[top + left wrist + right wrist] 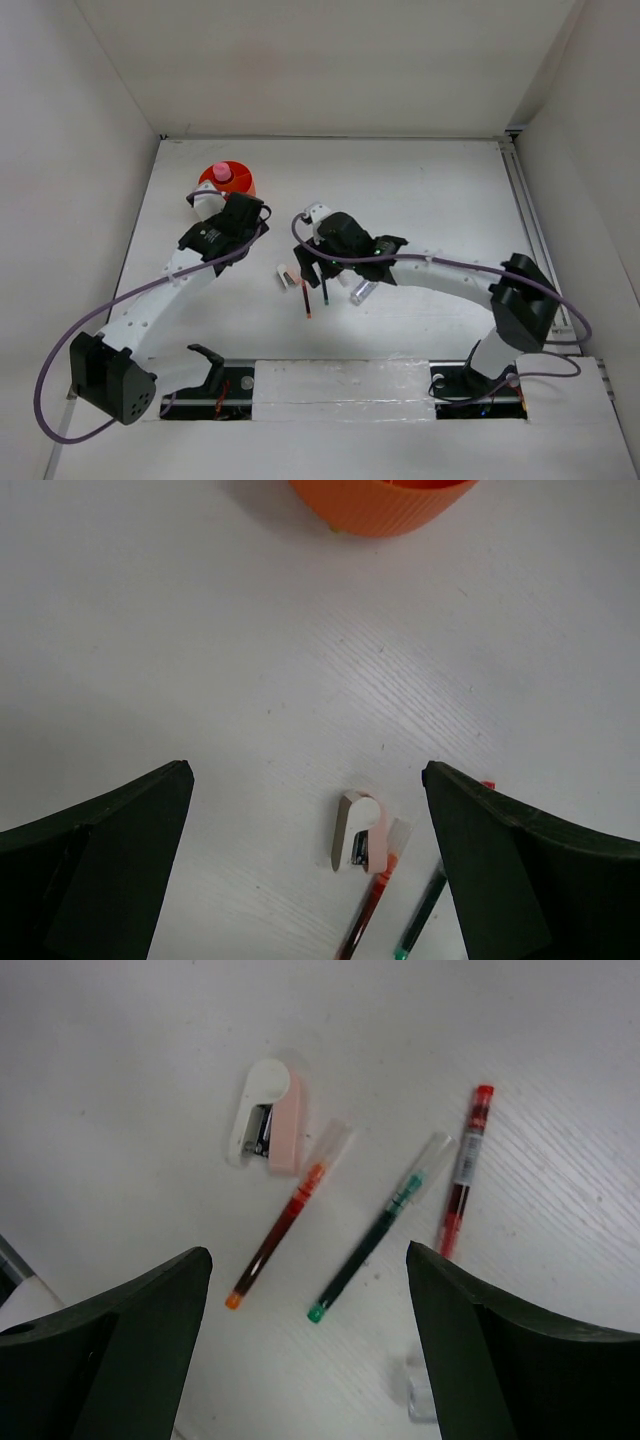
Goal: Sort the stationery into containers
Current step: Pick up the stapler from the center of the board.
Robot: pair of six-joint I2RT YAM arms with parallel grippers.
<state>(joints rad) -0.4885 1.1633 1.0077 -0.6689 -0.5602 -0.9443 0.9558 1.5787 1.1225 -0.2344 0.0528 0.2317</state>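
The round orange tub (243, 186) stands at the back left with a pink-capped bottle (222, 175) in it; its wall shows at the top of the left wrist view (385, 500). A small white and pink piece (285, 275) (265, 1115) (358, 832), a red pen (304, 298) (285, 1220) (368, 915) and a dark-green pen (325, 290) (375, 1230) (422, 920) lie mid-table. A second red pen (462, 1175) lies beside them. A clear bottle (362, 292) (420, 1400) lies to their right. My left gripper (243, 212) (307, 770) is open and empty beside the tub. My right gripper (316, 262) (308, 1252) is open and empty above the pens. The tan cube is out of view.
White walls close in the table on the left, back and right. A metal rail (525, 230) runs along the right edge. The arm bases and their cables (340, 385) sit along the near edge.
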